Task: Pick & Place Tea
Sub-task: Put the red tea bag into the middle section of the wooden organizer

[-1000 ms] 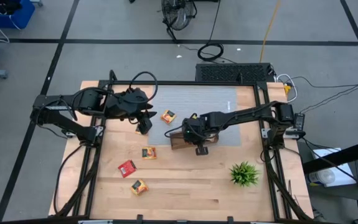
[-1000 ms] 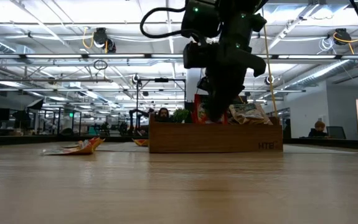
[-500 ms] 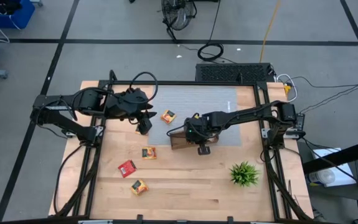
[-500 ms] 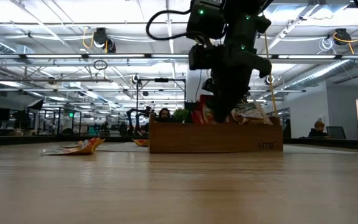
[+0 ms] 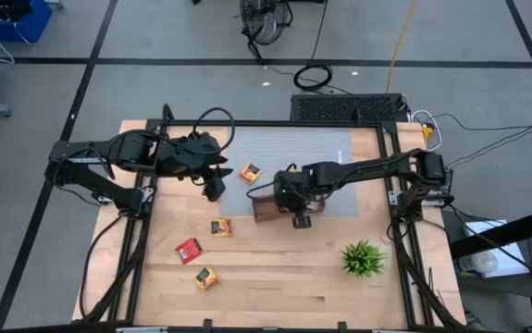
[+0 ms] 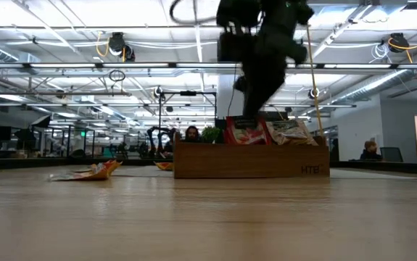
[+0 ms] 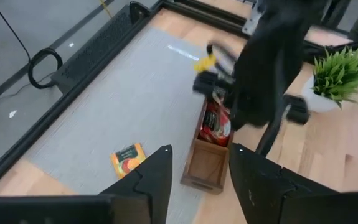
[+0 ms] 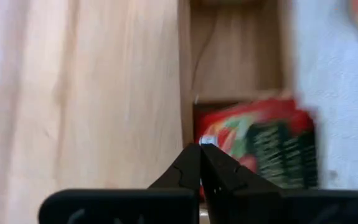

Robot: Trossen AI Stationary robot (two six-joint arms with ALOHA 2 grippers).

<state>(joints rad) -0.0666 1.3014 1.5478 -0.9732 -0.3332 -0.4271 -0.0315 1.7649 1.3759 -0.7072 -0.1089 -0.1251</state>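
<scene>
**Table, tray and loose tea, seen from above and from table height**

The table (image 5: 275,268) is pale wood with a grey mat (image 5: 284,153) across its far part, framed by dark rails. Around it lies grey floor crossed by cables; the low view looks into a large hall with ceiling lights. The tray (image 5: 264,209) sits on the mat's near edge, at the table's middle. Red tea (image 8: 259,140) fills one compartment; the end compartment beside it is bare wood. The right gripper (image 5: 287,191), fingers pressed together and holding nothing, hangs above the tray. The left gripper (image 5: 214,185), fingers partly spread and empty, hovers left of the tray. One sachet (image 5: 250,173) lies on the mat between the left gripper and the tray; three more (image 5: 220,227) (image 5: 189,250) (image 5: 207,277) lie on bare wood, left of and nearer than the tray, and another lies there partly hidden under the left gripper. A plant (image 5: 363,258) stands right of the tray, nearer the front edge. The wood before the tray lies open.
</scene>
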